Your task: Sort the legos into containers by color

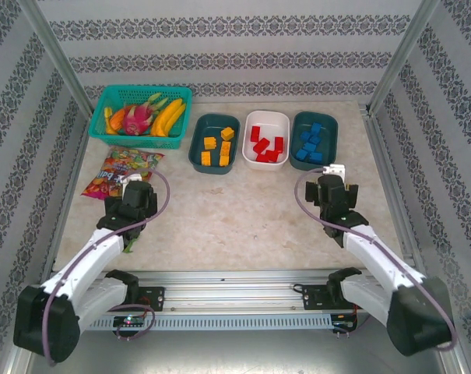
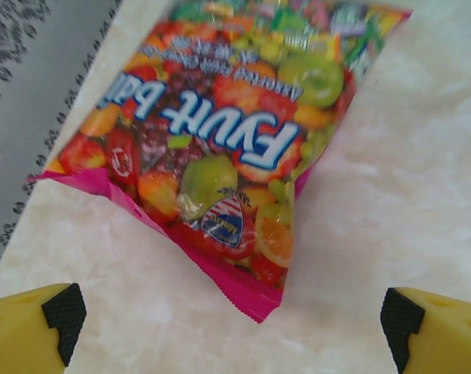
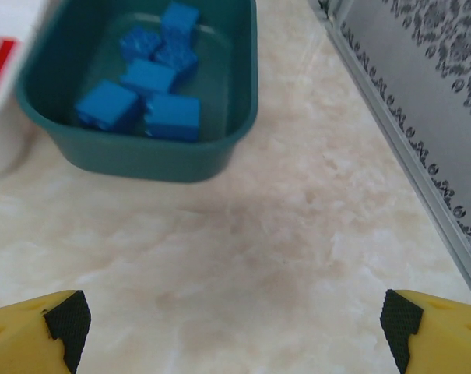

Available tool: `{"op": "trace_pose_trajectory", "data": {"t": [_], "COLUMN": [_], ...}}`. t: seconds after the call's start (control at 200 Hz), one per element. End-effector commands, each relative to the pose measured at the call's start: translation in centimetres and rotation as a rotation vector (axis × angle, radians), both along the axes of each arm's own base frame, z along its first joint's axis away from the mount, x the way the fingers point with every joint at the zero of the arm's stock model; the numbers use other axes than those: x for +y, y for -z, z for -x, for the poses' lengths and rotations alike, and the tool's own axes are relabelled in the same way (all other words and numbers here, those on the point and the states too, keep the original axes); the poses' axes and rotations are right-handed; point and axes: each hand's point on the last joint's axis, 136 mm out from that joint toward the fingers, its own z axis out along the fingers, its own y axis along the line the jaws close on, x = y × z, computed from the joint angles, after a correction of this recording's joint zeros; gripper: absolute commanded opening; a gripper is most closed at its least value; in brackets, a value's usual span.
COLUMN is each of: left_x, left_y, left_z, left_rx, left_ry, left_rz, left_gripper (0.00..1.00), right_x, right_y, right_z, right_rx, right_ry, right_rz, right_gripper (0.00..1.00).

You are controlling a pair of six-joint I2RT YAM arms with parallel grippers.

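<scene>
Three containers stand in a row at the back. The left dark teal tub [image 1: 196, 149] holds several yellow-orange legos [image 1: 216, 146]. The white tub [image 1: 260, 120] in the middle holds red legos [image 1: 266, 146]. The right dark teal tub [image 1: 326, 123] holds blue legos [image 1: 309, 143]; in the right wrist view this tub [image 3: 243, 93] and its blue legos [image 3: 151, 78] lie ahead and to the left. My left gripper [image 1: 131, 184] hangs open over the table, nothing between its pads [image 2: 64, 315]. My right gripper [image 1: 334, 174] is open and empty too, short of the blue tub.
A bright teal mesh basket [image 1: 103, 134] of toy fruit stands at the back left. A colourful snack bag [image 1: 122, 169] lies in front of it, just ahead of my left gripper [image 2: 233, 331]. The metal frame rail [image 3: 391, 132] runs along the table's right edge.
</scene>
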Motion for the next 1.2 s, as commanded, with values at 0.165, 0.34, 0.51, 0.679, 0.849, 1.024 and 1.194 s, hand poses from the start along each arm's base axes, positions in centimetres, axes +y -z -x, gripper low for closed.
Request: {"op": "trace_pose_trajectory", "data": {"t": [0.165,0.34,0.51,0.679,0.849,1.024,1.194], "left_x": [0.5,0.8,1.6,0.2,-0.1,-0.3,-0.3], "left_y": [0.9,1.6,1.7,1.4,2.9,2.9,2.8], "left_z": [-7.2,-10.4,-12.2,-11.3,-11.3,-11.4,-11.5], "left_rx": [-0.188,-0.220,-0.305,-0.380,-0.360,-0.360,-0.368], "left_ry": [0.053,0.086,0.085,0.183,0.191,0.191,0.192], "left_rz": [0.104,0.138,0.218,0.225,0.221,0.205,0.202], "left_gripper": [1.00,1.00,1.00,1.00,1.00,1.00,1.00], "right_x": [-0.1,-0.2,-0.1,0.4,-0.6,-0.3,-0.3], "right_y": [1.5,0.5,1.1,1.7,1.7,1.8,1.8], "right_z": [-4.0,-6.6,-8.3,-8.1,-8.0,-8.1,-8.1], "right_rx": [-0.069,-0.172,-0.236,-0.317,-0.307,-0.293,-0.293], "right_ry": [-0.067,-0.103,-0.167,-0.213,-0.154,-0.143,-0.144], "right_rz": [-0.026,-0.068,-0.155,-0.176,-0.154,-0.127,-0.125], "right_gripper": [0.98,0.98,0.98,0.98,0.98,0.98,0.98]}}
